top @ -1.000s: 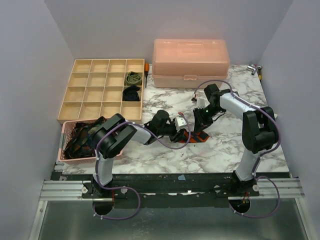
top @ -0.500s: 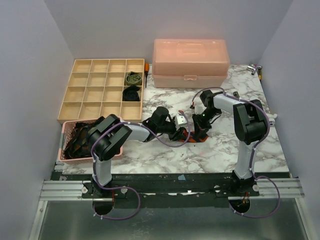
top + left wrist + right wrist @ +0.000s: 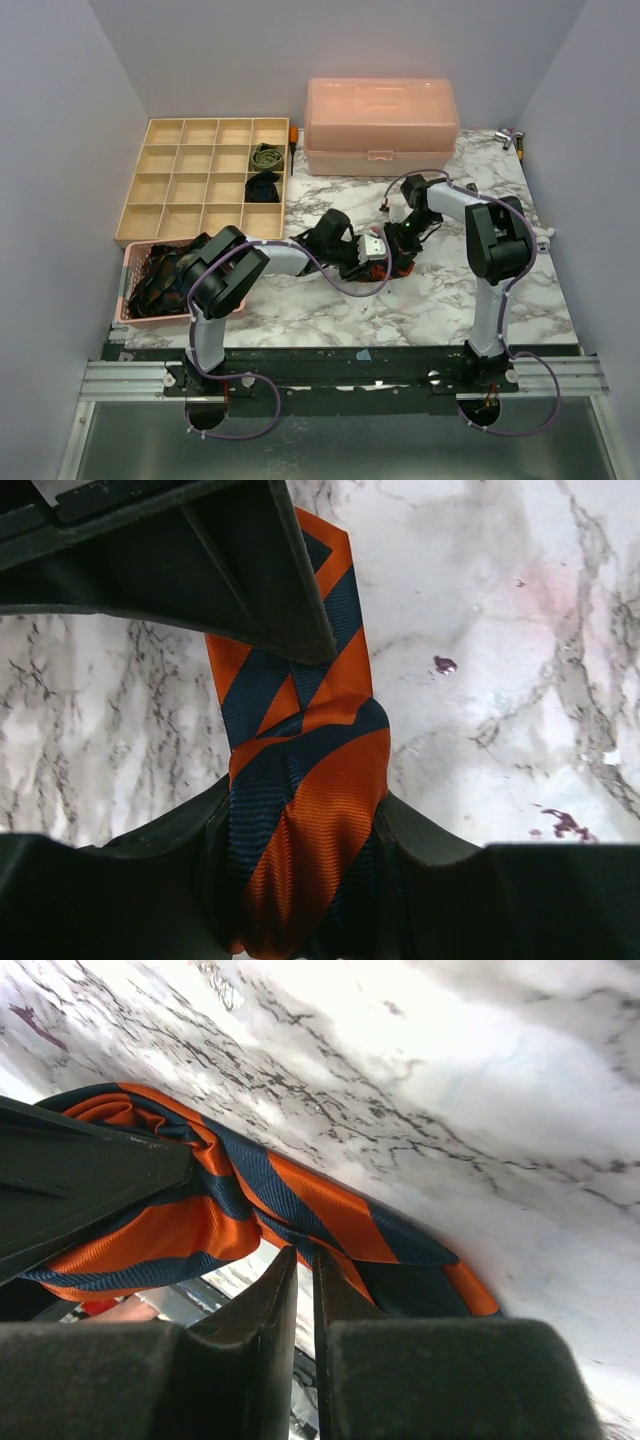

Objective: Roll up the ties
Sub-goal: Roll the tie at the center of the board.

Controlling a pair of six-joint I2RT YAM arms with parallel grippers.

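Well, here is how I stand at the table.

1. My left gripper [image 3: 303, 825] is clamped on the orange-and-navy striped tie [image 3: 300, 730]. The fabric is bunched thick between the two fingers, and they press it from both sides.
2. From that bunch the tie runs away from my left wrist, flat on the marble table [image 3: 440, 300]. Its far stretch slips under a black part that crosses the top of that view.
3. My right gripper [image 3: 305, 1270] has its fingers drawn almost together, with only a thin slit of light between them. The tips sit at the lower edge of a folded loop of the tie. I cannot tell whether any fabric is caught there.
4. From above, both grippers meet over the middle of the table, just in front of the pink box [image 3: 380, 125] and well apart from it.
5. The wooden organiser [image 3: 205, 180] stands at the far left. In its right-hand column an olive green tie [image 3: 266, 156] lies rolled in the second compartment from the back, and a dark tie [image 3: 263, 187] lies rolled in the third.
6. The pink basket [image 3: 135, 312] — near left, just in front of the organiser — holds a heap of dark ties [image 3: 165, 275].
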